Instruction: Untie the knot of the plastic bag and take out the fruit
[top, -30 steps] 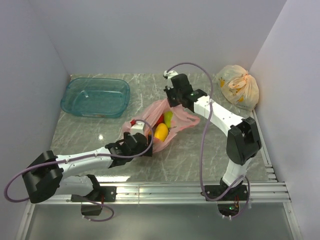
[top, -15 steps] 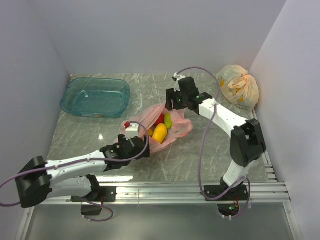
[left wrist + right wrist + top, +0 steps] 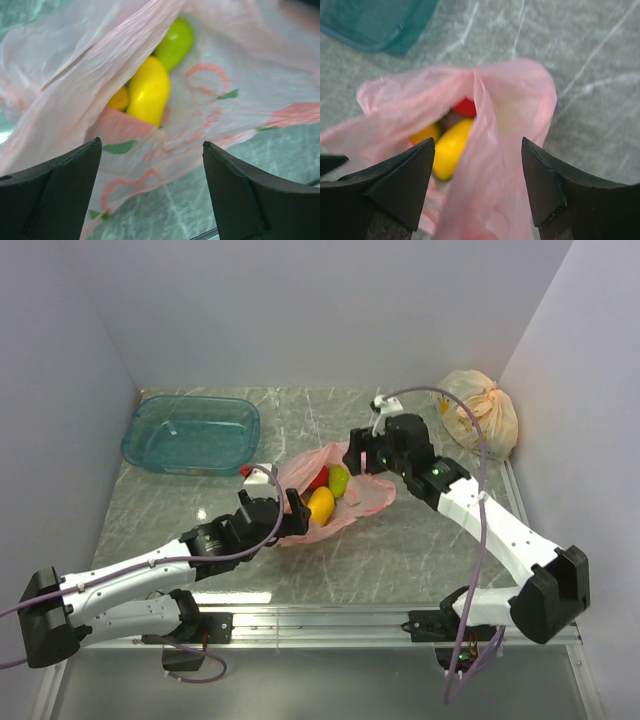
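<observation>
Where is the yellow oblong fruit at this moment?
In the top view, the yellow fruit lies inside the open pink bag near the middle of the table, beside the green fruit.

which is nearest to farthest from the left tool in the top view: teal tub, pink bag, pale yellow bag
1. pink plastic bag, centre, right at the left tool
2. teal tub, back left
3. pale yellow bag, back right corner
</observation>
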Robot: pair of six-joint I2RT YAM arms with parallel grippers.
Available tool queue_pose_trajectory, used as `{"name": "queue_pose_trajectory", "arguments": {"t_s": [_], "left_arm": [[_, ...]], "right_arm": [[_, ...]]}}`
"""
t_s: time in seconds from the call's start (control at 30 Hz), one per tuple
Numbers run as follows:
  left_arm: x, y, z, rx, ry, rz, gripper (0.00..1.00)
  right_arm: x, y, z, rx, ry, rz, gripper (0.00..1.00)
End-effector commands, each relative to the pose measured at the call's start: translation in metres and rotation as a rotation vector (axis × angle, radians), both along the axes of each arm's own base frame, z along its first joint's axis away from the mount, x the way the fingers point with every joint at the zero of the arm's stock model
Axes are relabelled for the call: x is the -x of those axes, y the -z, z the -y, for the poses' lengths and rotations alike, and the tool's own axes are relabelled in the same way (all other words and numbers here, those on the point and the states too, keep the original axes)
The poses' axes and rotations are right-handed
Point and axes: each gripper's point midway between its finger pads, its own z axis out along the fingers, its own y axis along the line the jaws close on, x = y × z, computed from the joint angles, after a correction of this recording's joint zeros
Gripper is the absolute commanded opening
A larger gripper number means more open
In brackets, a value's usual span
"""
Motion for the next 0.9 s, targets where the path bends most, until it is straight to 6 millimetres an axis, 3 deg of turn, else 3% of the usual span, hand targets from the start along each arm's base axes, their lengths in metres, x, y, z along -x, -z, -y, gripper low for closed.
{"name": "queue_pose_trajectory", "arguments": {"t_s": [0.0, 0.03, 0.1, 0.13, 0.23, 0.3, 0.33, 0.37, 0.53, 0.6, 0.7, 0.73, 0.87], "left_arm": [[-0.006, -0.037, 0.024, 0.058, 0.063, 0.064, 0.86], [-0.008, -0.046, 0.029, 0.059, 0.075, 0.074, 0.86], [-0.010, -0.040, 0.042, 0.025, 0.103, 0.052, 0.82], [-0.014, -0.047, 0.048, 0.031, 0.108, 0.058, 0.82], [-0.025, -0.033, 0.064, -0.008, 0.091, 0.028, 0.81], [-0.034, -0.012, 0.075, -0.066, 0.089, 0.007, 0.80], [-0.040, -0.015, 0.081, -0.081, 0.091, 0.019, 0.80], [-0.044, 0.004, 0.086, -0.134, 0.090, -0.003, 0.81], [-0.069, 0.042, 0.085, -0.268, 0.016, -0.039, 0.83], [-0.077, 0.048, 0.081, -0.276, 0.002, -0.047, 0.83], [-0.086, 0.057, 0.075, -0.305, -0.018, -0.054, 0.84], [-0.090, 0.061, 0.073, -0.317, -0.023, -0.051, 0.84], [-0.102, 0.075, 0.067, -0.336, -0.017, -0.078, 0.85]], "right_arm": [[0.013, 0.004, 0.010, -0.014, 0.037, 0.029, 0.76], [0.016, 0.014, 0.014, -0.005, 0.048, 0.013, 0.76], [0.021, 0.018, 0.017, -0.011, 0.052, 0.013, 0.75], [0.022, 0.022, 0.022, -0.007, 0.079, 0.009, 0.75], [0.027, 0.041, 0.027, -0.001, 0.097, -0.014, 0.74], [0.029, 0.050, 0.029, 0.013, 0.104, -0.034, 0.74], [0.030, 0.057, 0.031, 0.019, 0.115, -0.049, 0.73], [0.029, 0.061, 0.035, 0.030, 0.135, -0.052, 0.73], [0.035, 0.081, 0.043, 0.047, 0.166, -0.083, 0.68], [0.037, 0.084, 0.044, 0.045, 0.170, -0.091, 0.65], [0.041, 0.086, 0.042, 0.015, 0.167, -0.098, 0.52], [0.042, 0.089, 0.042, 0.009, 0.173, -0.107, 0.41], [0.043, 0.093, 0.045, -0.005, 0.193, -0.112, 0.26]]}}
